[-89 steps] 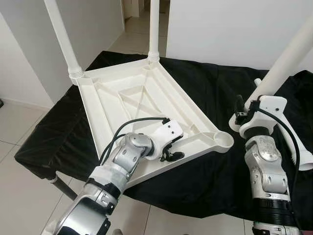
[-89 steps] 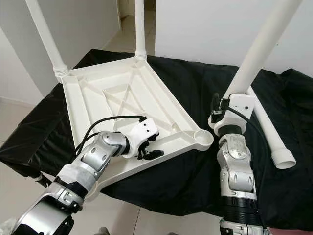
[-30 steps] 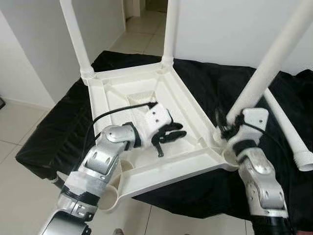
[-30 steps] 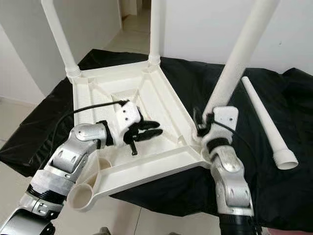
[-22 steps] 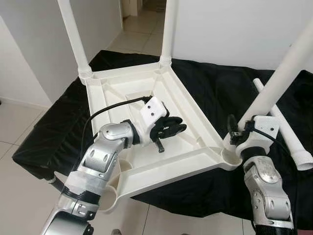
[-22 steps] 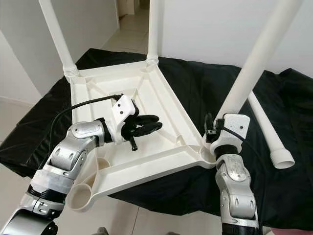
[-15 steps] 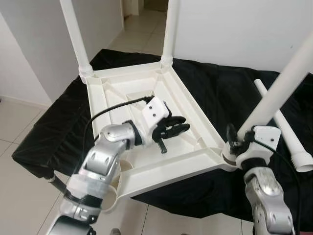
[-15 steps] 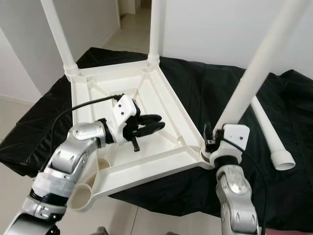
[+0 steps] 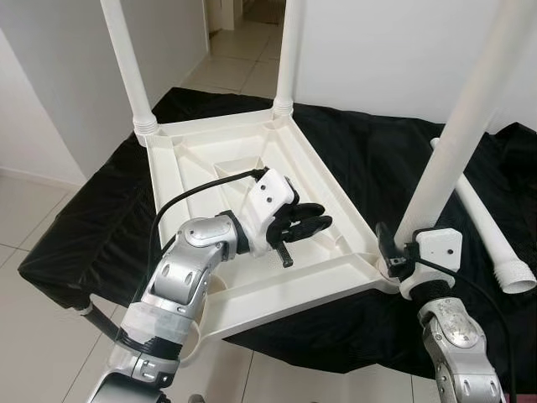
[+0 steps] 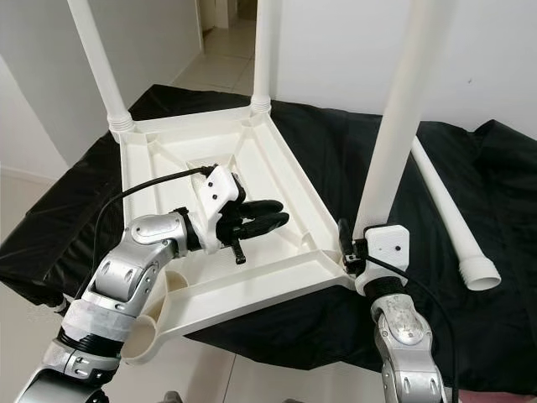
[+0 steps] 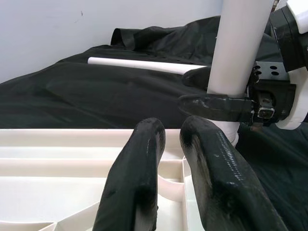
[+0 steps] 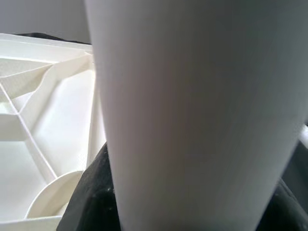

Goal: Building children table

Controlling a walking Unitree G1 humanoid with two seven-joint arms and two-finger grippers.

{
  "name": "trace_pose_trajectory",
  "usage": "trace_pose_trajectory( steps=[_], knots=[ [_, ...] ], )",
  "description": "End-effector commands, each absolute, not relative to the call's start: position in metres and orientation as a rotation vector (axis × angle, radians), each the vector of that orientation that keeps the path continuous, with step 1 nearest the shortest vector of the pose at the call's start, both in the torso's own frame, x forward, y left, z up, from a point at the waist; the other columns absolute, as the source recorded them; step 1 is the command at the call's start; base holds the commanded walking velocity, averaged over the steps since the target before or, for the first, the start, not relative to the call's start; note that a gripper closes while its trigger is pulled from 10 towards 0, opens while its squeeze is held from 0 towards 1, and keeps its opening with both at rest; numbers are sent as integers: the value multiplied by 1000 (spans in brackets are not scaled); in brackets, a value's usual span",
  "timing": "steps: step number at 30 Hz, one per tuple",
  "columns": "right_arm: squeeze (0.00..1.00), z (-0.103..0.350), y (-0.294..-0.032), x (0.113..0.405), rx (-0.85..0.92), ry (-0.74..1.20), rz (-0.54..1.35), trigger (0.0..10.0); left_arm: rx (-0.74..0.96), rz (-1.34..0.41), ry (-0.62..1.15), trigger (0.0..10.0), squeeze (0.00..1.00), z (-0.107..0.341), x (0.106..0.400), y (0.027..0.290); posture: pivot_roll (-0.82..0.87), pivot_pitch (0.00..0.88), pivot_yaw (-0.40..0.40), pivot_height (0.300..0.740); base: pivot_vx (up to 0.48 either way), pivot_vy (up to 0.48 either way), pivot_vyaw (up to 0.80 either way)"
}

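In the eye views, the white leg [image 9: 457, 126] held by the right end effector [image 9: 388, 256] now stands nearly upright at the near right corner socket of the upside-down tabletop [image 9: 210, 172]; half a second ago it leaned further to the right. The black fingers clamp the leg just above the socket. The left end effector [image 9: 309, 220] hovers over the ribbed underside of the tabletop, fingers close together with nothing between them, a little further toward the right corner than before. Two legs [image 9: 126, 67] already stand in the far corners. A fourth leg [image 9: 487, 227] lies loose on the black cloth [image 9: 377, 159] that covers the counter, to the right of the tabletop. Beyond are white walls and a pale tiled floor [image 9: 33, 218], with a doorway at the back.

The left wrist view looks along its two narrow-set fingers [image 11: 139, 187] over the tabletop ribs to the right end effector gripping the upright leg, with the loose leg on the cloth behind.

In the right wrist view the held leg [image 12: 192, 115] looms close and blurred, with the tabletop's ribs and round corner socket beside it.
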State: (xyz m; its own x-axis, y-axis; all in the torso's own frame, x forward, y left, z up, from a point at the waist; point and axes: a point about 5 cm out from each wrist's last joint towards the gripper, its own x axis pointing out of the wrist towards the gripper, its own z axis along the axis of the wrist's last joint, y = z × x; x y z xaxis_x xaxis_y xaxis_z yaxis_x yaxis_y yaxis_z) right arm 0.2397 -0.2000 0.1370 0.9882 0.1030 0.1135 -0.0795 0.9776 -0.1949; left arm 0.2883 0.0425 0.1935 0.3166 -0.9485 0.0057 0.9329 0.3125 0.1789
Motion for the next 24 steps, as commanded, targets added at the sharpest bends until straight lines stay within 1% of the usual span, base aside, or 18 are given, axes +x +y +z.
trace_pose_trajectory(
  steps=[1, 10, 16, 18, 20, 24],
  knots=[
    [0, 117, -200, 238, -154, -30, 117, 10000, 150, -1117, -119, 10000, 0, 196, 296, 46, -110, 0, -11, 740, 0, 0, 0],
    [0, 117, -197, 241, -189, -61, 183, 10000, 159, -1105, -116, 10000, 0, 197, 298, 47, -101, 0, -5, 740, 0, 0, 0],
    [0, 113, -195, 243, -107, -50, 194, 10000, 173, -1100, -114, 10000, 0, 199, 301, 47, -91, 0, -3, 740, 0, 0, 0],
    [0, 113, -195, 243, -107, -50, 194, 10000, 173, -1100, -114, 10000, 0, 199, 301, 47, -91, 0, -3, 740, 0, 0, 0],
    [0, 109, -195, 246, -68, -22, 165, 10000, 183, -1100, -112, 10000, 0, 198, 301, 47, -92, 0, -1, 740, 0, 0, 0],
    [0, 105, -194, 247, -47, 3, 147, 10000, 188, -1100, -112, 10000, 0, 198, 302, 47, -93, 0, -1, 740, 0, 0, 0]
  ],
)
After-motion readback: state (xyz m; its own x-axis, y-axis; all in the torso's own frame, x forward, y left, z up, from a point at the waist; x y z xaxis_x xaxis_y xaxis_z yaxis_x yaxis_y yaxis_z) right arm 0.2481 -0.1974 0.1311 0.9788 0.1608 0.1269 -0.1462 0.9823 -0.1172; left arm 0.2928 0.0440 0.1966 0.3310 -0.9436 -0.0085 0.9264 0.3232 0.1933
